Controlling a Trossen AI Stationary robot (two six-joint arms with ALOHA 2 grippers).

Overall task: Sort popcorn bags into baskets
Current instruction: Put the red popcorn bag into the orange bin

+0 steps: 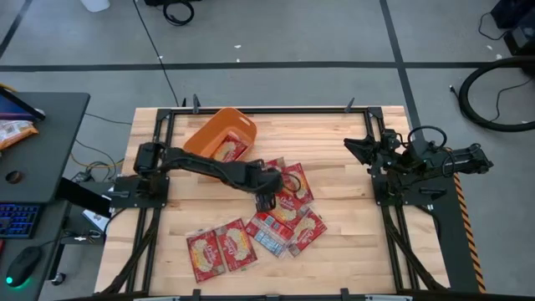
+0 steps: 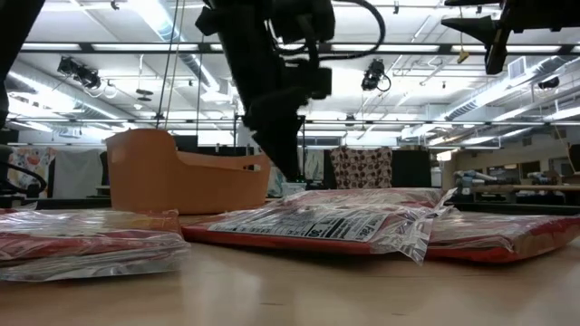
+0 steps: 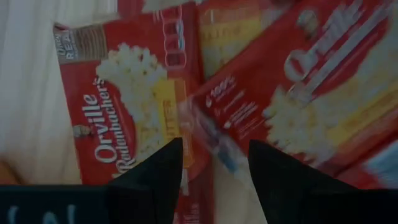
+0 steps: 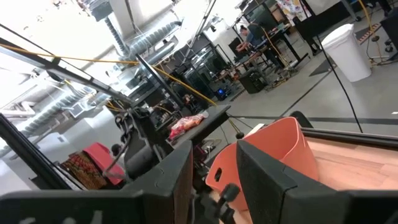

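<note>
Over the heap of overlapping bags (image 1: pixel 280 213) mid-surface, near the tub (image 1: pixel 219 134) holding one bag, the left claw (image 3: pixel 214 165) hangs open and may pinch two at once; right claw (image 4: pixel 214 165) waits, parted.

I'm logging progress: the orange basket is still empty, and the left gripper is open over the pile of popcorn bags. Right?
Not quite. The high view shows one popcorn bag already lying in the orange basket. The rest holds: the left gripper is open over the pile of popcorn bags.
</note>
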